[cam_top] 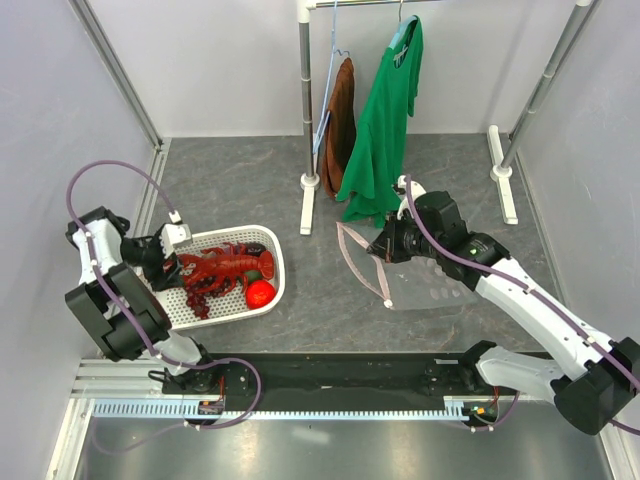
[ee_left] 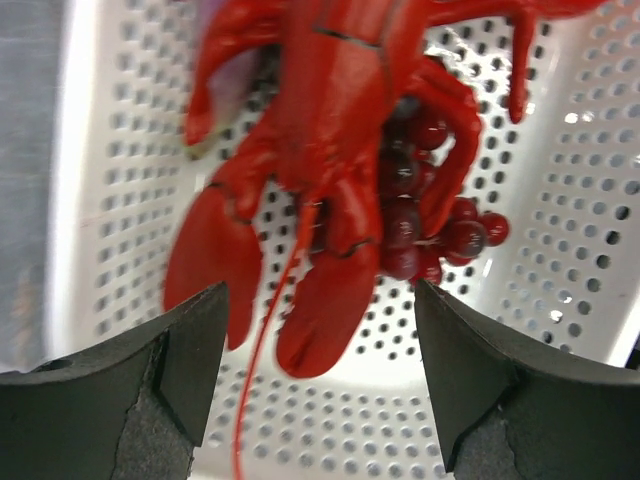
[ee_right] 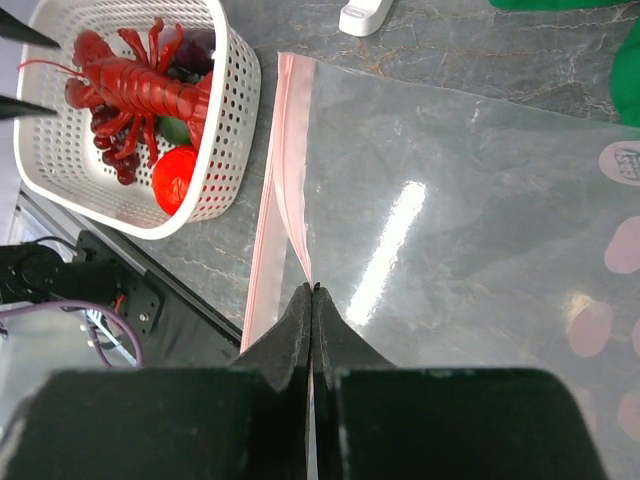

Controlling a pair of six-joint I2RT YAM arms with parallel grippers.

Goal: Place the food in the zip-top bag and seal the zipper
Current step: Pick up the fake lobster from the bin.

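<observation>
Left gripper (ee_left: 318, 335) spread over lobster (ee_left: 325, 130) in basket (ee_left: 530, 170), left of frame. Right gripper (ee_right: 313, 305) pinches bag (ee_right: 450, 230) mouth, centre.

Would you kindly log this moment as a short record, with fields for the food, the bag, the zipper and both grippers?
Food: red plastic lobster, dark grape bunch, small red tomato and dark green piece, all in the white perforated basket
Bag: clear dotted plastic zip-top bag, lying right of the basket, no food inside
Zipper: pale pink strip, unsealed, its layers parted, facing the basket
Left gripper: open, above the lobster
Right gripper: shut on the bag's mouth edge
</observation>
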